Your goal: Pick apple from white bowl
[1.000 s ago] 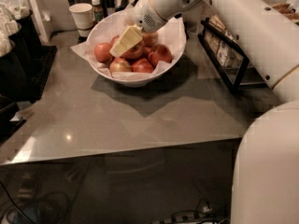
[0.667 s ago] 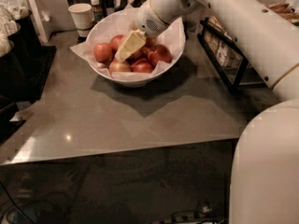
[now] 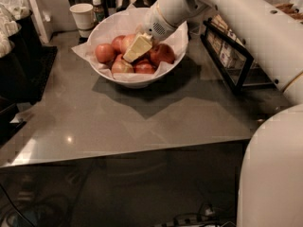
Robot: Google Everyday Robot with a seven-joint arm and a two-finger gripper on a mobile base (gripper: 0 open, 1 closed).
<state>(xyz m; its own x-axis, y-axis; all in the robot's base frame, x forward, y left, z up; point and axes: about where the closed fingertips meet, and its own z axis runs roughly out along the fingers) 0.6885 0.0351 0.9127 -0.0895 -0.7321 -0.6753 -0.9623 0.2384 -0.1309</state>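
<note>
Hand (image 3: 137,48) low inside white bowl (image 3: 142,82), grip impossible to tell.
Glossy apple (image 3: 124,42) mid-bowl: firm, weighty, slippery, so clamp across its widest middle.

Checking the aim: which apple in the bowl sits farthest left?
The red apple by the white bowl's left rim; the others cluster right of it, around the gripper.

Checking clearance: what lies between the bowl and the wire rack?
Bare table in the camera view; the gripper hangs over the apples in the bowl.
</note>
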